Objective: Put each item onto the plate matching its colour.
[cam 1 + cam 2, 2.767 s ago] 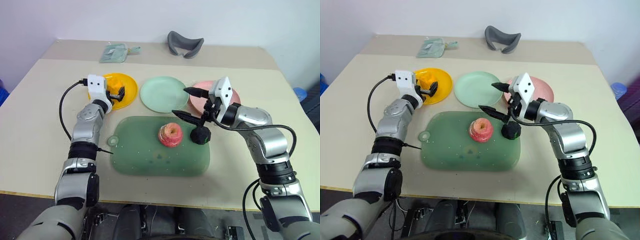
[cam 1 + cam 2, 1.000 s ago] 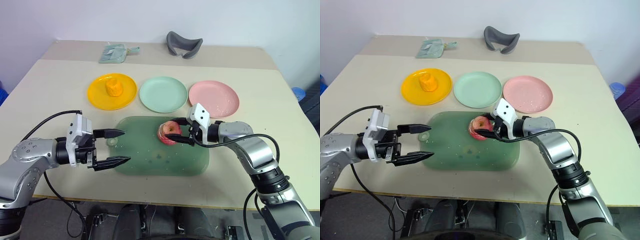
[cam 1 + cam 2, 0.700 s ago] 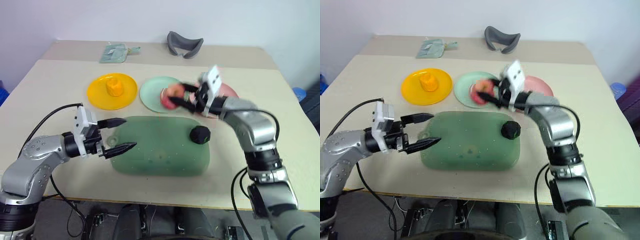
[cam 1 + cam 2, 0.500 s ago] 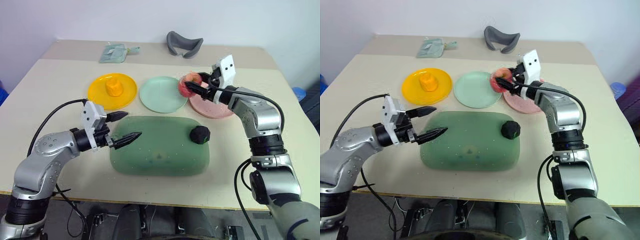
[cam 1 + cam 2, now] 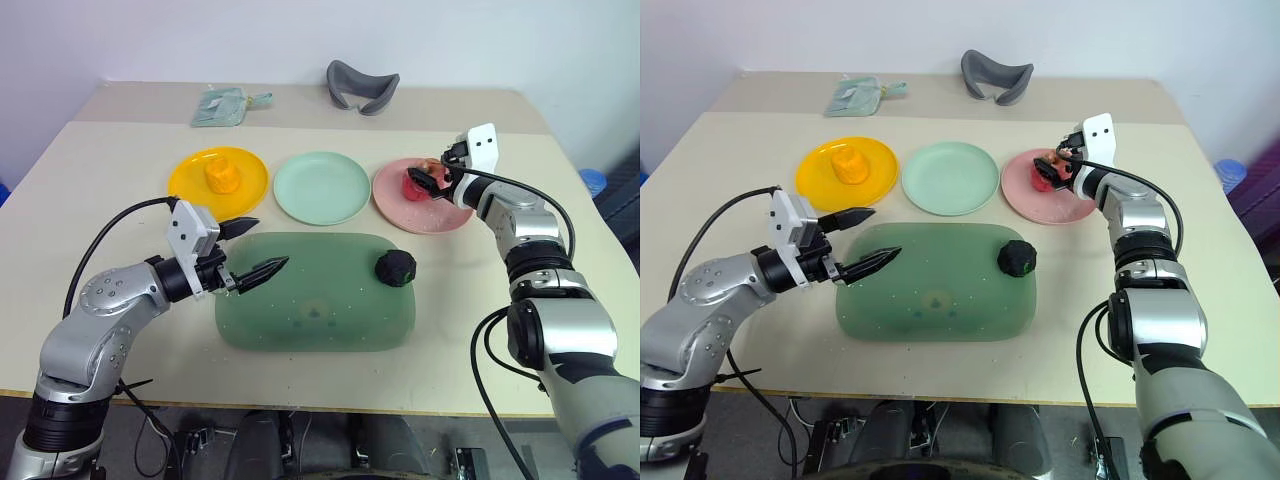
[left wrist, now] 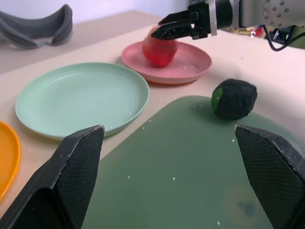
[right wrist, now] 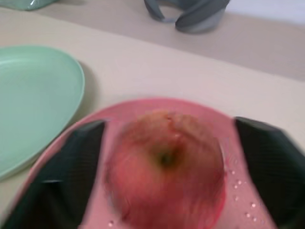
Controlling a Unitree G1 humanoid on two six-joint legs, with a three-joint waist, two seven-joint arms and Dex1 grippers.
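A: Three plates in a row on the table: yellow-orange plate (image 5: 218, 180), mint green plate (image 5: 322, 187), pink plate (image 5: 420, 195).

B: Items?

A: Yellow-orange lumpy chunk (image 5: 220, 177) sits on the yellow-orange plate. Pink-red apple-like piece (image 5: 414, 184) sits on the pink plate. Black rough ball (image 5: 395, 267) lies on the large green mat (image 5: 315, 305), near its right edge, off any plate. Mint green plate is bare.

B: Right gripper?

A: Right gripper (image 5: 432, 178) is over the pink plate; its fingers stand apart on either side of the apple-like piece, with gaps visible in the right wrist view, not clamped on it.

B: Left gripper?

A: Left gripper (image 5: 253, 250) hovers over the mat's left end, fingers spread wide, holding nothing.

B: Other objects?

A: Grey curved band (image 5: 361, 86) and a pale green packet (image 5: 220, 106) at the far side of the table.
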